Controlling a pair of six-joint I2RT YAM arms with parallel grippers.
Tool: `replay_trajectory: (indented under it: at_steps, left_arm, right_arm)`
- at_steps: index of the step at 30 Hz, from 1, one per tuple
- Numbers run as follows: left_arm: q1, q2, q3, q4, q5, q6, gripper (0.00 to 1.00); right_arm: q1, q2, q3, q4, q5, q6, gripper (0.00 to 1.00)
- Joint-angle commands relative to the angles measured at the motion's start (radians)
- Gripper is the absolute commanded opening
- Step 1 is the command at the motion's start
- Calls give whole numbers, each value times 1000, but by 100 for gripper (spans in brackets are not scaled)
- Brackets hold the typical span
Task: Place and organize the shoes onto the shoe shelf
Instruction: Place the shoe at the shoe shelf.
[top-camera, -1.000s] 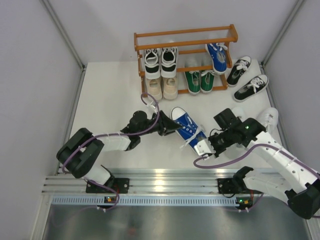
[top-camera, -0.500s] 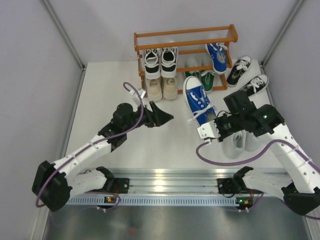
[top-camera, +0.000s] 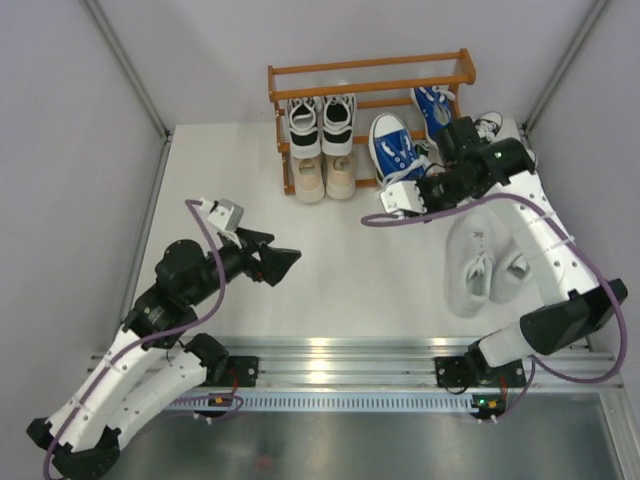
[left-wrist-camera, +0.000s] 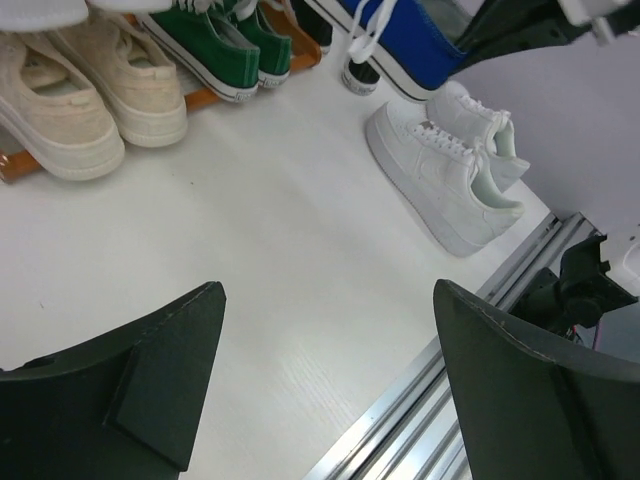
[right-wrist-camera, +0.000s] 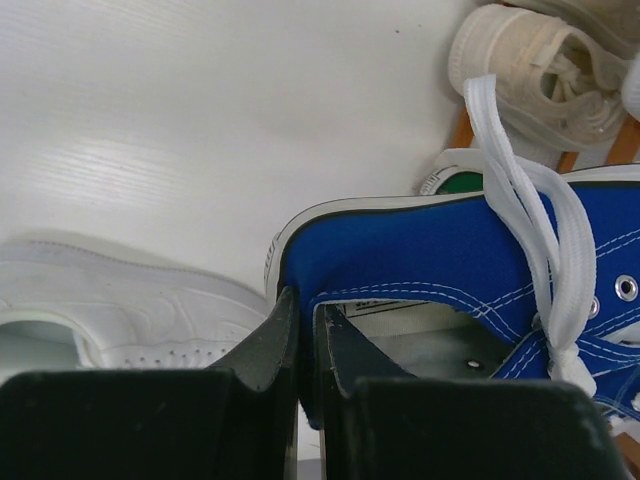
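The right gripper hung at the front of the shelf, towards its right end. Its jaws were pinched on the heel wall of a blue shoe, one finger inside the shoe and the other outside. The shoe's toe pointed into the shelf, and it sat over the green pair on the lowest tier. Whether its sole touched the shelf could not be told.

A second blue shoe lay on the middle tier at the shelf's right end. The black-and-white pair stood on the same tier at the left end, with the beige pair below it on the lowest tier. A black shoe showed just off the shelf's right end, partly hidden by the right arm.

The white pair lay side by side on the table, well in front of the shelf's right end.

The left gripper was well in front of the shelf's left end, above the bare table. Its jaws were spread wide with nothing between them, its fingers far apart in the wrist view.
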Motion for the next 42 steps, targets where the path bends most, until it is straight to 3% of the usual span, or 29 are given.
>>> replay_trajectory:
  at_steps: [1,12,15,20,24,29,35,39,42]
  left_arm:
    - [4,-110,0,-69,-27,78,91]
    - [4,-259,-71,-98,-48,47,93]
    - [4,-271,-74,-107,-45,44,93]
    - [2,-290,-80,-110,-53,50,93]
    - [4,-290,-80,-110,-60,51,94]
    - [4,-291,-86,-110,-59,51,94]
    - [4,-300,-91,-110,-51,41,94]
    - [2,-317,-99,-110,-50,36,94]
    - [4,-323,-103,-110,-50,32,94]
  right_arm:
    - [-39,77,154,-16,-34,-94,0]
    - [-75,467,583,-47,6,-84,0]
    - [-89,530,628,-21,28,-74,0]
    - [-112,573,640,62,54,-65,0]
    - [-118,582,646,11,31,-94,0]
    - [-121,504,496,71,25,-99,0]
    - [-124,499,488,43,-1,-85,0]
    - [-124,455,415,120,11,-58,0]
    - [-135,479,453,139,22,-32,0]
